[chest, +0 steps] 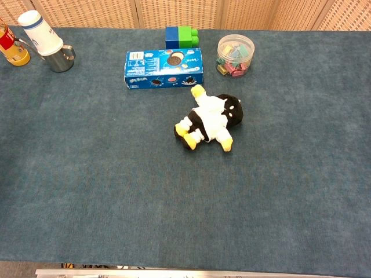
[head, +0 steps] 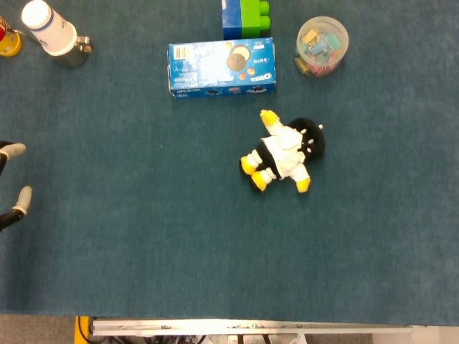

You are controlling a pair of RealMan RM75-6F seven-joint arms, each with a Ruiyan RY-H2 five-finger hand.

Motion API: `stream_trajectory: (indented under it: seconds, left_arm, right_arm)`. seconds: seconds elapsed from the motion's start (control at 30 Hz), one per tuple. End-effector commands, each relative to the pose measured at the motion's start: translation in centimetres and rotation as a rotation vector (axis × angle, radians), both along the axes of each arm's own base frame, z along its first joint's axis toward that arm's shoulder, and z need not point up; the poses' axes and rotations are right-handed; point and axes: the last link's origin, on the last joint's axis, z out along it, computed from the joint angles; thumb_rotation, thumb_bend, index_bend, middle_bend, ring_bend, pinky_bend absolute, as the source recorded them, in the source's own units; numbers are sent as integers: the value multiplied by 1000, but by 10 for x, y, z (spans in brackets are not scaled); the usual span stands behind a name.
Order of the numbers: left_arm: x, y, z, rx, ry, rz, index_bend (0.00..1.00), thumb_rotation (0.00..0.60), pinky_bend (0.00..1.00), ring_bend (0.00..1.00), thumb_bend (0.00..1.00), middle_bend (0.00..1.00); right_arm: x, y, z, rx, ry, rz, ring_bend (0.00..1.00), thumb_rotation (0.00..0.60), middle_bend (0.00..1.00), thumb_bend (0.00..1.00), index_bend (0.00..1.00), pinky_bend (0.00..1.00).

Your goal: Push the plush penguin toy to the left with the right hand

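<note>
The plush penguin (head: 285, 153) lies on its back right of the table's middle, black and white with yellow feet and hands; the chest view shows the penguin (chest: 208, 119) too. My left hand (head: 13, 179) shows only as a few fingertips at the left edge of the head view, spread apart and holding nothing, far from the toy. The chest view does not show it. My right hand appears in neither view.
Behind the penguin lie a blue cookie box (head: 221, 67), blue and green blocks (head: 245, 17) and a clear tub of clips (head: 322, 46). A white bottle with a metal cup (head: 55, 34) and a yellow bottle (head: 8, 39) stand at the far left. Blue cloth (head: 143, 244) covers the table.
</note>
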Motion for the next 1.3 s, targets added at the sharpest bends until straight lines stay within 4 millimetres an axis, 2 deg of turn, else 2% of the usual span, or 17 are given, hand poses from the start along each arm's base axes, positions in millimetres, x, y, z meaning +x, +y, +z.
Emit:
stream_trajectory:
  seconds: [0.03, 0.53, 0.7, 0.87, 1.1, 1.17, 1.23, 1.3]
  left_arm:
    - [-1, 0, 0, 0, 0, 2, 255, 600, 150, 215, 339, 268]
    - [-5, -5, 2, -9, -5, 18, 256, 600, 150, 215, 339, 268]
    - [-5, -5, 2, -12, -8, 19, 256, 600, 150, 215, 339, 268]
    - [-6, -6, 3, -13, -14, 22, 256, 600, 144, 215, 340, 268]
    - [-7, -7, 4, -13, -16, 25, 256, 600, 143, 215, 339, 268]
    - [-7, -7, 5, -13, -17, 26, 256, 600, 142, 215, 340, 268]
    - [-7, -8, 5, -13, -17, 26, 256, 600, 140, 215, 340, 268]
    - [-7, -8, 5, -15, -17, 28, 256, 600, 138, 215, 339, 268]
  right_arm:
    - [1, -2, -3, 9, -5, 4, 50, 600, 196, 49, 99, 143]
    - [24, -26, -32, 173, -167, 11, 49, 600, 193, 42, 99, 142]
    - [36, -36, -52, 255, -278, 7, 37, 600, 178, 33, 99, 134]
    - [48, -49, -73, 309, -389, 16, 8, 600, 152, 11, 99, 72]
    - [68, -72, -108, 384, -642, 0, 0, 600, 118, 0, 99, 0]
    - [73, -77, -117, 400, -684, 5, 0, 570, 112, 0, 99, 0]
    - [78, -81, -127, 426, -729, 1, 0, 490, 100, 0, 94, 0]
    - [82, -86, -137, 454, -773, -4, 0, 444, 87, 0, 72, 0]
